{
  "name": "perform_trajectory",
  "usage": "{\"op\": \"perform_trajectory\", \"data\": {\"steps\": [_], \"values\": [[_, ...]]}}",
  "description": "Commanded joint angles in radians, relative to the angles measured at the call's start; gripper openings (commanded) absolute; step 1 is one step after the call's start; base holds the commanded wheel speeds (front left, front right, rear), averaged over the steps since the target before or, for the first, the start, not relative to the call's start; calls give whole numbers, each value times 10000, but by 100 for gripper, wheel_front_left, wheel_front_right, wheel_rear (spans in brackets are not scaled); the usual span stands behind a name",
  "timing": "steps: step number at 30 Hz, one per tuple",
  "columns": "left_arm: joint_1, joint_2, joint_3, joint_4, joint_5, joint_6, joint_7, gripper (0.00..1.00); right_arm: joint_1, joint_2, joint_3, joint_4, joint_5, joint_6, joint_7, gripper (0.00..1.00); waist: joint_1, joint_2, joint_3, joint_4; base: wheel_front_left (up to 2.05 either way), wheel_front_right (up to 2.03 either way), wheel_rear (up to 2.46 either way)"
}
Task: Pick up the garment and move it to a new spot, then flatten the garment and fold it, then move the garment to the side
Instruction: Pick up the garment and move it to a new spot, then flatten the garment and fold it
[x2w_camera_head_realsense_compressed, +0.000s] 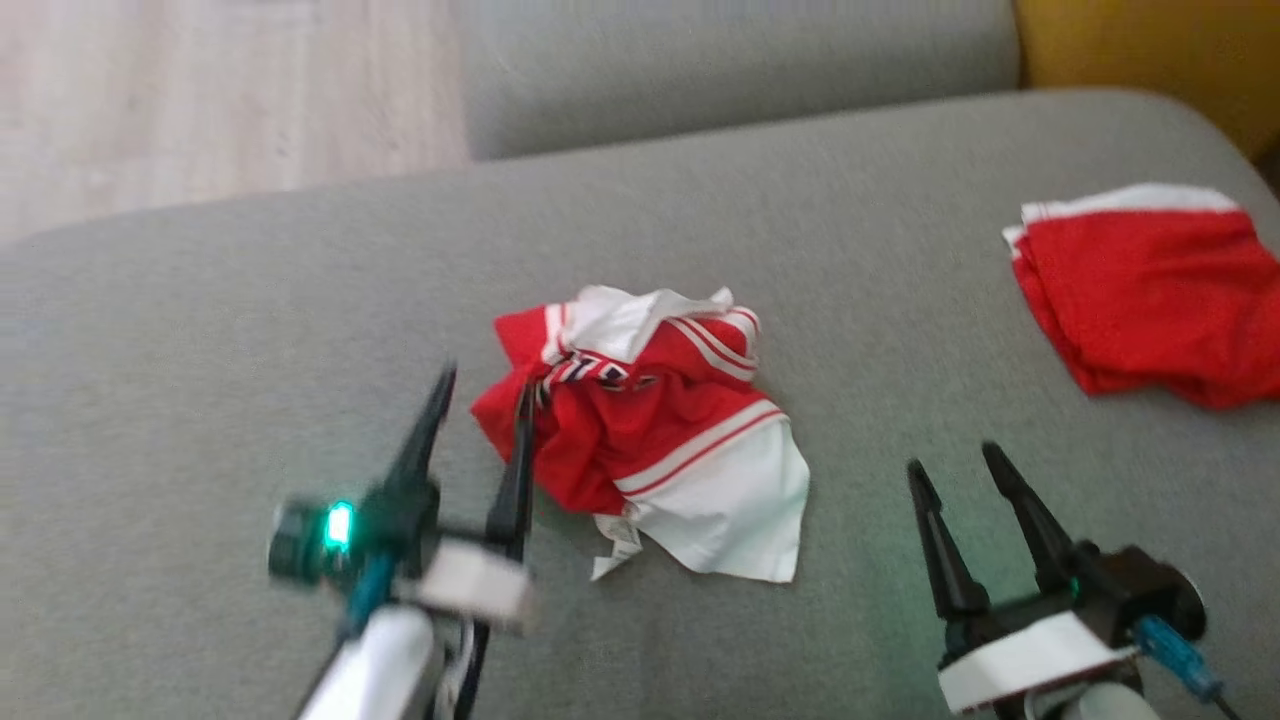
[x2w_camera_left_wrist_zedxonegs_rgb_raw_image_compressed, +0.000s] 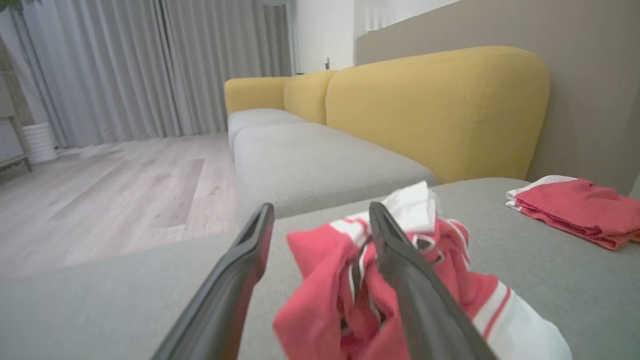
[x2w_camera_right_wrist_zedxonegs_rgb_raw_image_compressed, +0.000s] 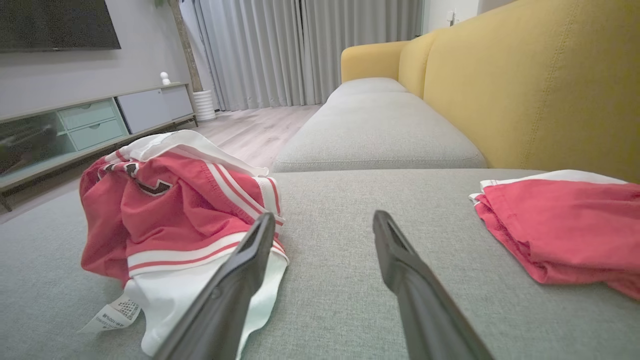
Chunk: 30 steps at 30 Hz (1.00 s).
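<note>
Partly blurred left fingers (x2w_camera_head_realsense_compressed: 420, 440) spread at garment (x2w_camera_head_realsense_compressed: 650, 420) edge; right fingers (x2w_camera_head_realsense_compressed: 940, 545) spread, empty.

What we cannot make out

Blur smears the left gripper (x2w_camera_head_realsense_compressed: 486, 382) in our head view; the folded red garment (x2w_camera_head_realsense_compressed: 1150, 290) runs off the right edge; the crumpled garment (x2w_camera_head_realsense_compressed: 650, 420) buries its dark lettering (x2w_camera_head_realsense_compressed: 600, 372) in folds, and its care label (x2w_camera_right_wrist_zedxonegs_rgb_raw_image_compressed: 112, 312) prints too small to read.

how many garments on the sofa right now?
2. A crumpled red-and-white garment lies midway on the grey cushion beside the left gripper; a folded red garment sits at its far right. The folded one may hide another piece; can't tell.
</note>
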Motion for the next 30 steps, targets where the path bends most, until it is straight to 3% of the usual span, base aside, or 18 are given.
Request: {"op": "perform_trajectory", "data": {"steps": [1,15,22,30], "values": [[430,-31,658,-455,154,9,-76,100,6,79,-10,-189,75,65,-118,100,1,0,-611,544,0,0,0],[3888,-698,2759,-2884,1350,124,-77,100,1040,496,-850,-364,-233,65,-118,100,1,0,-1673,1659,0,0,0],[5161,-871,3040,-3535,2185,-130,-77,100,1531,702,-1248,-672,-306,65,-118,100,1,0,-1862,1860,0,0,0],[5307,-1031,3247,-3455,2599,-520,-78,100,1599,765,-1431,-603,-320,65,-118,100,1,0,-1874,1987,0,0,0]]}}
